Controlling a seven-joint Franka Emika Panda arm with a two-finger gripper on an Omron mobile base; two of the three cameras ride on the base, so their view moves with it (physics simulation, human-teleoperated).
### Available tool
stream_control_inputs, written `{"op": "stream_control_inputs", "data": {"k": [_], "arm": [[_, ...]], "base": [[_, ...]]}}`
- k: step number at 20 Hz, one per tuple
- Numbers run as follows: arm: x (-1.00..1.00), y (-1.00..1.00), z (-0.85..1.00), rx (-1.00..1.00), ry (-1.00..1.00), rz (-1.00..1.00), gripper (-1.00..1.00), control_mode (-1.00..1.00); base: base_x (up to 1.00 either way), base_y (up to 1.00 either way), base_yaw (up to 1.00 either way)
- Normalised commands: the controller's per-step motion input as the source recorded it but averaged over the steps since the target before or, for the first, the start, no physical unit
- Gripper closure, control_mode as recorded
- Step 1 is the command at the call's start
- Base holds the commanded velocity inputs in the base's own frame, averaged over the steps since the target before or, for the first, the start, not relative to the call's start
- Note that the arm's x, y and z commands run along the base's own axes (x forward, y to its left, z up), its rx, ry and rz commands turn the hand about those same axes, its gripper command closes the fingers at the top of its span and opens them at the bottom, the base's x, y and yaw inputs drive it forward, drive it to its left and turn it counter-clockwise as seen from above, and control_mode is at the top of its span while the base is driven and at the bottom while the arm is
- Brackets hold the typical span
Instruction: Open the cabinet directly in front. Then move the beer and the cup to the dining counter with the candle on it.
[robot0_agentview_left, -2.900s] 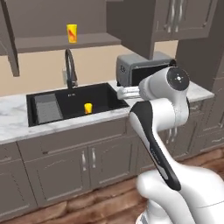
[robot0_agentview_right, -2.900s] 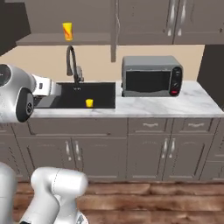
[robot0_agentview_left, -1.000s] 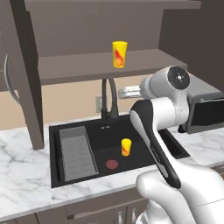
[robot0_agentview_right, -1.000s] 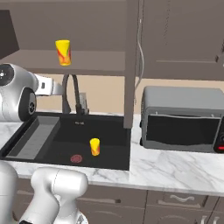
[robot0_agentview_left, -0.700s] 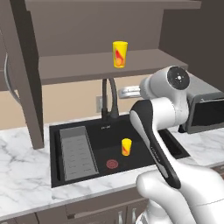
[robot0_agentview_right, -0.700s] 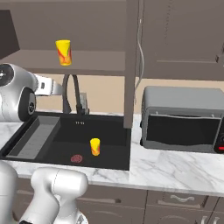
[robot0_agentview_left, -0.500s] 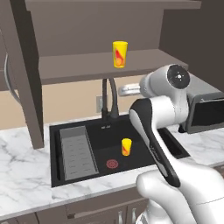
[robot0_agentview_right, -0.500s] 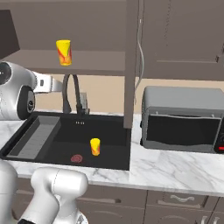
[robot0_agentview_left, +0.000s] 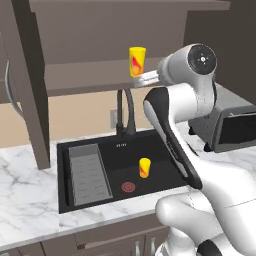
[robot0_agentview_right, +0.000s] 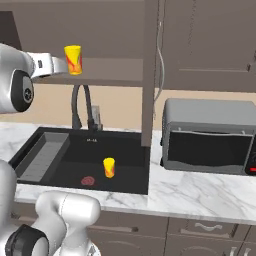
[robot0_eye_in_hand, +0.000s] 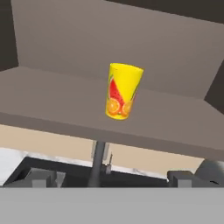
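Jaws (robot0_eye_in_hand: 112, 181) stand spread wide with nothing between them, their two dark tips apart at the bottom of the hand view and aimed at the cup (robot0_eye_in_hand: 122, 91).

At the left, the cabinet (robot0_agentview_left: 30, 85) is open, its door swung out edge-on over the marble tabletop (robot0_agentview_left: 25, 175). The yellow cup (robot0_agentview_left: 137, 61) stands upright on the cabinet's lower shelf (robot0_agentview_left: 90, 80), near its front edge and about midway along it. Below it the black sink (robot0_agentview_left: 115, 170) holds a dark faucet (robot0_agentview_left: 125, 112) at its back edge and a smaller yellow cup (robot0_agentview_left: 144, 167) near its middle. To the right a grey microwave (robot0_agentview_right: 207, 135) sits on the tabletop, hard by the sink's right edge.

Against 2.9 s ago, the whole scene has grown larger and shifted in both base views, so the base has driven in toward the sink; the things themselves keep their places. Over the last second the scene in the base views barely differs; the arm has risen further, with its wrist (robot0_agentview_right: 47, 65) level with the shelf just beside the cup. I judge the door-opening step done and the reach for the cup under way. I cannot make out the beer, the dining counter or the candle.
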Motion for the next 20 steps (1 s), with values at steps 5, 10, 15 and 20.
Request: {"op": "stream_control_inputs", "data": {"k": [5, 10, 15, 20], "arm": [[0.23, 0.10, 0.84, -0.19, 0.00, 0.06, -1.00, -1.00], [0.08, 0.09, 0.35, -0.28, 0.00, 0.09, -1.00, -1.00], [-0.08, -0.02, -0.05, -0.33, 0.00, 0.06, -1.00, -1.00], [-0.10, -0.02, -0.20, -0.16, 0.00, 0.01, -1.00, -1.00]], "base": [[0.00, 0.00, 0.00], [0.00, 0.00, 0.00], [0.00, 0.00, 0.00], [0.00, 0.00, 0.00]]}}
